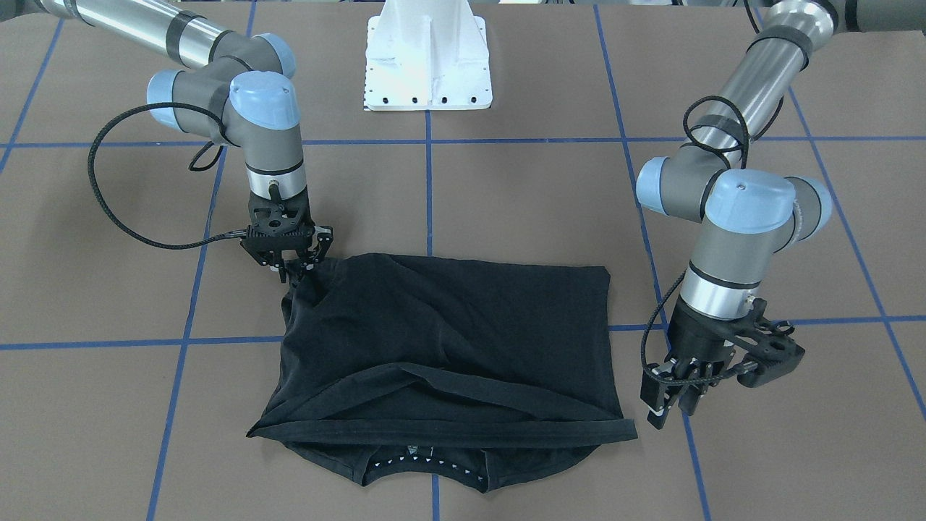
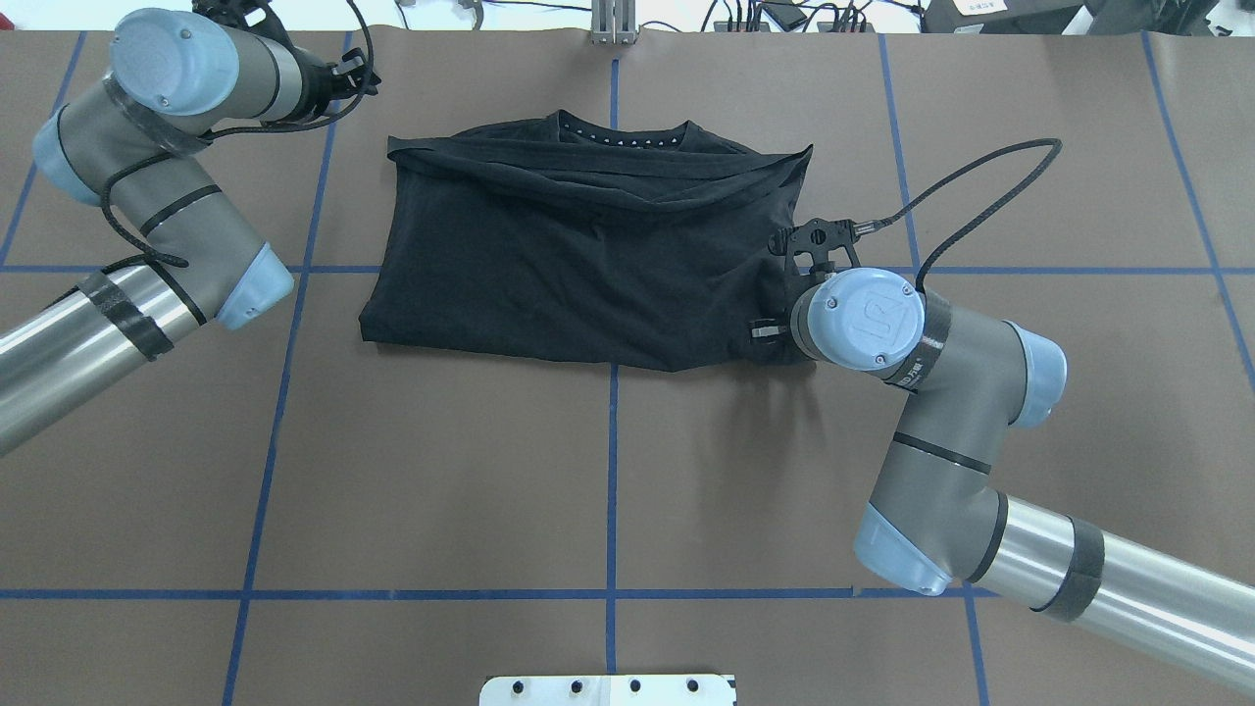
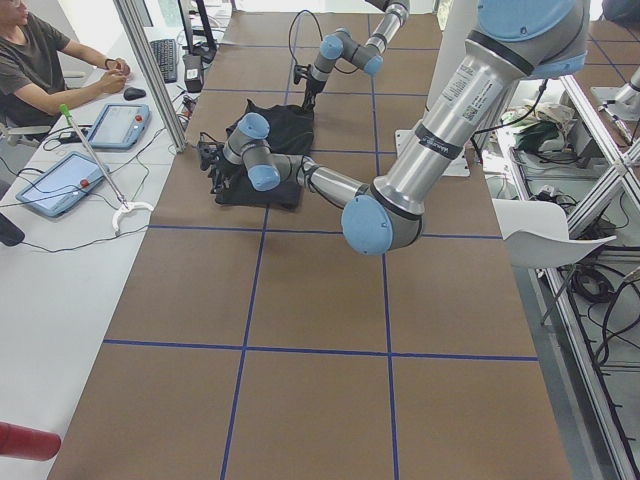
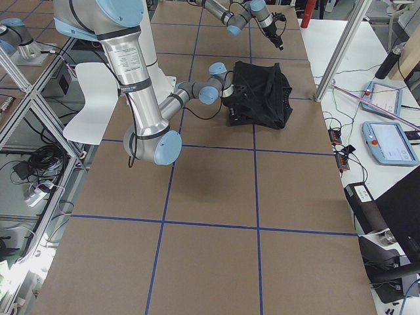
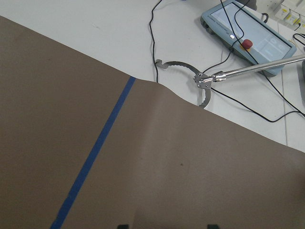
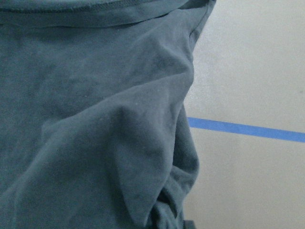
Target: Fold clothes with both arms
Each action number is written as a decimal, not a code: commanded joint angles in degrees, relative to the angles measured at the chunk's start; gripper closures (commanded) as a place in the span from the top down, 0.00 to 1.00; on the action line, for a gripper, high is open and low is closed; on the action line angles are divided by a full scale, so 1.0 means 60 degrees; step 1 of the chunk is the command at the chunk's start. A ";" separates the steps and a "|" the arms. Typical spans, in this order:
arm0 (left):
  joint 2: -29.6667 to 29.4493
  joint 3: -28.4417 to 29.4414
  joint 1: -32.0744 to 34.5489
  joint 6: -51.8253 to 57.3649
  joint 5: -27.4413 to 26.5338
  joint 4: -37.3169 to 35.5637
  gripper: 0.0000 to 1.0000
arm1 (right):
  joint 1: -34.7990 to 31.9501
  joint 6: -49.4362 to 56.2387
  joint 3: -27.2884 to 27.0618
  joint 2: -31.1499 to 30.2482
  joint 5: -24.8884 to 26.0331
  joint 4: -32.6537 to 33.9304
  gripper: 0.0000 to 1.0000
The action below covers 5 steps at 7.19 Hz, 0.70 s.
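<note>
While the right claw [image 1: 293,271] is pinching one corner of the t-shirt [image 1: 448,333], the folding is looking about half done.
Its jaws are clamping together on that corner, tenting the cloth up beneath them. Spreading away from it, the t-shirt is lying doubled over on the tabletop [image 1: 506,195], a folded edge running just short of the collar [image 1: 427,467]; I am judging one fold made, with narrower folds and smoothing remaining. Beyond the shirt's opposite edge, the left claw [image 1: 671,414] is hanging with jaws apart, gripping nothing, just off the cloth. Farther out, blue tape lines [image 1: 428,188] are crossing the brown tabletop, and past its edge a person [image 3: 30,72] is sitting by a teach pendant [image 3: 125,125].
</note>
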State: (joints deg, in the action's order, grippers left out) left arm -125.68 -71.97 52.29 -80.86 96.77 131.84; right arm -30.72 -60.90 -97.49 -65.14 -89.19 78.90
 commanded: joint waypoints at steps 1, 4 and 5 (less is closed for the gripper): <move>0.0014 -0.0016 0.0000 0.0000 -0.0014 0.0000 0.65 | -0.0139 0.0276 0.0002 0.0002 -0.0325 -0.0011 0.00; 0.0000 -0.0075 -0.0014 -0.0044 -0.0014 -0.0015 0.65 | -0.0227 -0.0057 -0.1466 -0.0754 -0.0867 -0.0011 0.00; 0.0000 -0.0118 -0.0029 -0.0073 0.0000 -0.0029 0.65 | -0.0184 -0.1772 -0.2173 -0.1152 -0.1143 -0.0040 0.00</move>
State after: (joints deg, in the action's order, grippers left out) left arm -125.67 -72.47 52.19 -81.10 96.70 131.73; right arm -31.94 -63.12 -104.99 -68.90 -94.36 78.78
